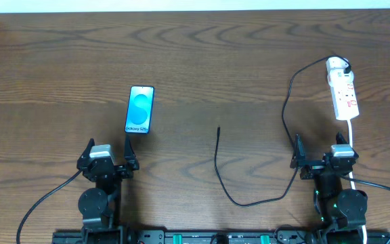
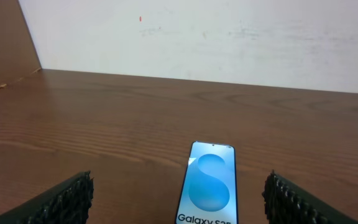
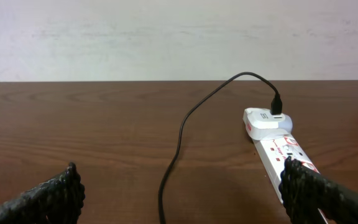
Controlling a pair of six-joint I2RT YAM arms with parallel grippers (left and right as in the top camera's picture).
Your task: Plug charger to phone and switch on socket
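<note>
Very little of the task looks done. The phone (image 1: pixel 140 110) lies flat on the table (image 1: pixel 46 68), screen lit, just ahead of the left gripper (image 1: pixel 109 150), which hangs spread wide and empty. The charger (image 1: pixel 215 157) is already plugged at its far end into the white adapter (image 3: pixel 266 121) on the socket (image 1: pixel 344 95), but its small connector tip lies loose mid-table, well apart from the phone. The right gripper (image 1: pixel 319 153) is also spread wide and holds nothing, near the socket's closer end. Whether the socket's switch is on cannot be told. Still to do: pick up the tip, push it into the phone, press the switch.
</note>
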